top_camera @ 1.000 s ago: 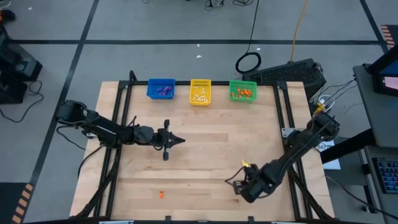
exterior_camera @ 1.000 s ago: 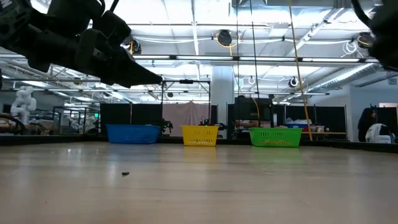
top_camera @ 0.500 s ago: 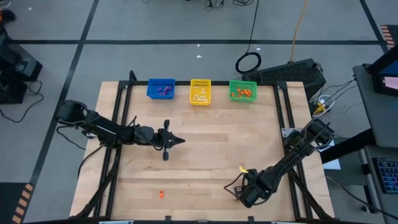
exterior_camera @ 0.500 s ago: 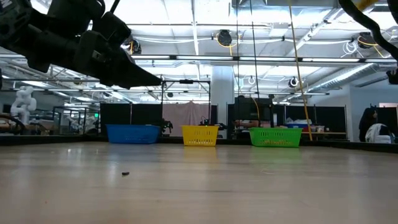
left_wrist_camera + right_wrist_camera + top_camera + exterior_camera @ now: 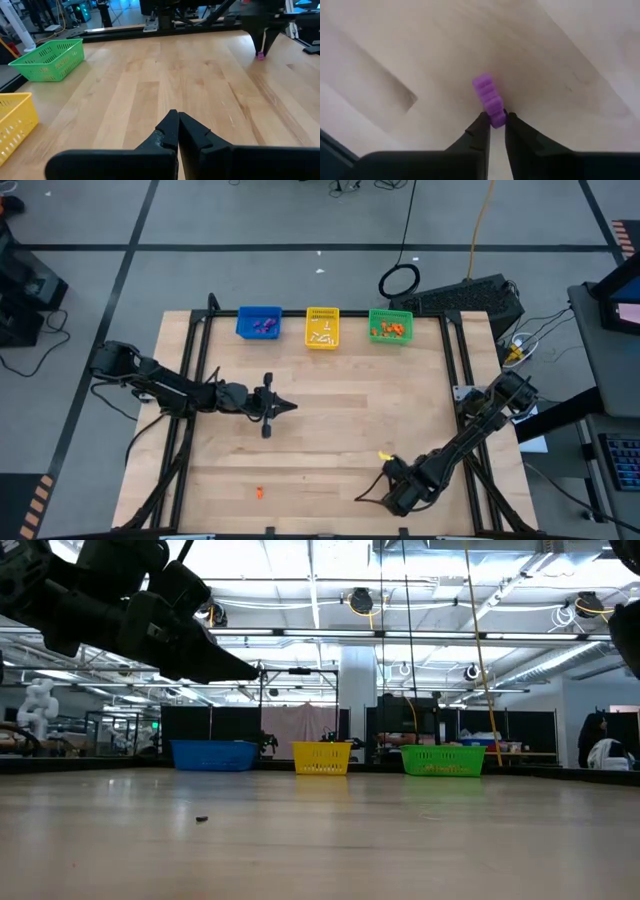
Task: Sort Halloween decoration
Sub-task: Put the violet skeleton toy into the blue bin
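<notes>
Looking down on the table [image 5: 330, 410], we see the right gripper [image 5: 493, 131] low over the front right part, its fingers pinching a purple trinket [image 5: 488, 100] that sticks out past the tips; in the high view that gripper [image 5: 372, 495] sits near the front edge, and the trinket itself is too small to make out there; the left gripper [image 5: 285, 406] hangs over the middle left of the table, and its own camera shows the fingers [image 5: 170, 129] pressed together with nothing between them; one orange trinket [image 5: 259, 492] lies alone on the wood near the front left, well apart from both grippers; at the far edge stand three baskets in a row, blue [image 5: 259, 323], yellow [image 5: 322, 327] and green [image 5: 390, 326], with purple pieces in the blue one, pale pieces in the yellow one and orange pieces in the green one; open wood lies between the right gripper and the baskets, with the left gripper off to the left of that stretch; in the low view a small dark speck [image 5: 201, 819] rests on the table, and we cannot tell what it is; a person [image 5: 598, 748] shows far off in the room at the right.
</notes>
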You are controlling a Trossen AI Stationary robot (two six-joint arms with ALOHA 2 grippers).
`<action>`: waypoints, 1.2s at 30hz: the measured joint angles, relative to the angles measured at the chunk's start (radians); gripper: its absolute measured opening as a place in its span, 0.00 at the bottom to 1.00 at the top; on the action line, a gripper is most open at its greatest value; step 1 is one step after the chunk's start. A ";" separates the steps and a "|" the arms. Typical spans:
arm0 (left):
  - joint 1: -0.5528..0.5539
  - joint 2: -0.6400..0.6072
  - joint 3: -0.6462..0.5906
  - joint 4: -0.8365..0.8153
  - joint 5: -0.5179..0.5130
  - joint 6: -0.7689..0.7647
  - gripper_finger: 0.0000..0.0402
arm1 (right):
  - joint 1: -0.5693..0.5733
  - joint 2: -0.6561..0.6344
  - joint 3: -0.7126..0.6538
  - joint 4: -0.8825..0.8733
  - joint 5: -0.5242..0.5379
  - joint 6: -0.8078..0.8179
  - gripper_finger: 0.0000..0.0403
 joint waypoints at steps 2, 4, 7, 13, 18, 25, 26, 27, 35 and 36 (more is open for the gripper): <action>0.000 0.000 0.000 0.000 0.000 0.000 0.02 | 0.001 0.000 0.000 0.003 0.006 -0.059 0.08; 0.000 0.000 0.000 0.000 0.000 0.000 0.02 | 0.002 0.000 0.000 0.009 0.015 -0.101 0.08; 0.000 0.000 0.000 0.000 0.000 0.000 0.02 | 0.007 0.002 0.015 0.014 0.062 -0.159 0.08; 0.000 0.000 0.000 -0.016 0.013 0.000 0.02 | 0.004 0.002 0.099 0.014 0.245 -0.243 0.08; 0.001 0.000 0.000 -0.016 0.016 0.000 0.02 | -0.037 0.002 0.158 0.014 0.397 -0.341 0.08; 0.001 0.000 0.000 0.006 0.143 -0.045 0.02 | -0.150 0.001 0.178 0.070 0.524 -0.514 0.08; 0.000 0.000 0.000 0.021 0.157 -0.069 0.02 | -0.169 0.001 0.178 0.090 0.535 -0.550 0.08; -0.001 0.000 0.000 0.042 0.172 -0.092 0.02 | -0.187 0.002 0.179 0.111 0.545 -0.587 0.08; -0.087 0.022 0.038 0.061 0.221 -0.105 0.14 | -0.296 0.001 0.179 0.302 0.579 -0.874 0.07; -0.102 0.033 0.054 0.055 0.209 -0.105 0.17 | -0.304 0.001 0.179 0.325 0.588 -0.904 0.07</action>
